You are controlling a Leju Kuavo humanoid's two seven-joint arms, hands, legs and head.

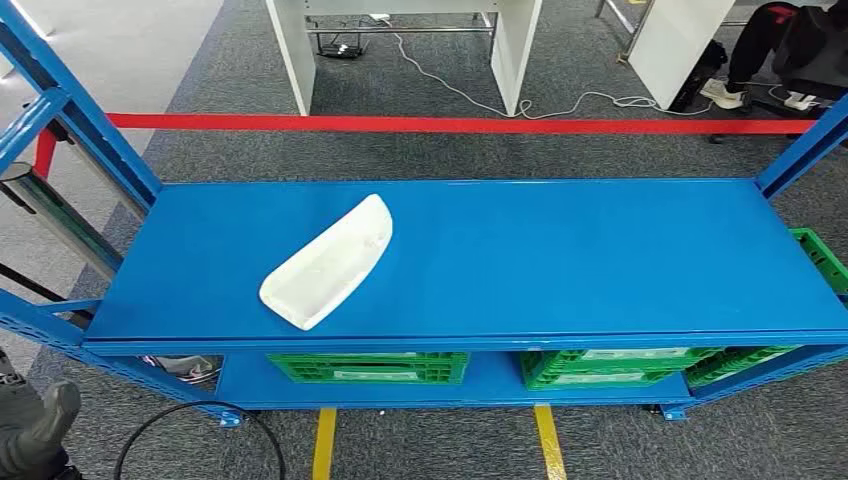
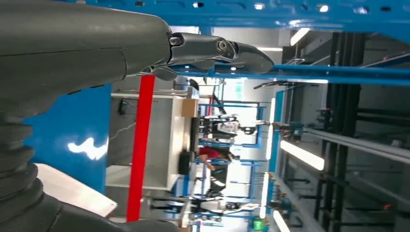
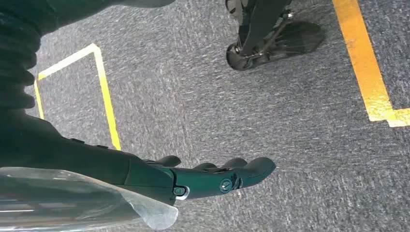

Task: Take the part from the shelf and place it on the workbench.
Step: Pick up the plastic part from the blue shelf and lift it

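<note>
White curved part (image 1: 328,264) lies flat, diagonal, on left half of blue shelf top (image 1: 560,260).

red tape (image 1: 450,124) above carpet | green crates (image 1: 368,367) below | white cable (image 1: 560,103) behind

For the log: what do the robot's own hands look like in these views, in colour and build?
The left hand has a dark grey ribbed cover, a thick grey thumb, and dark fingers with small round metal pivots. The right hand is similarly dark, with slim jointed fingers, round pivots, and a clear plastic sheet beside its wrist.
</note>
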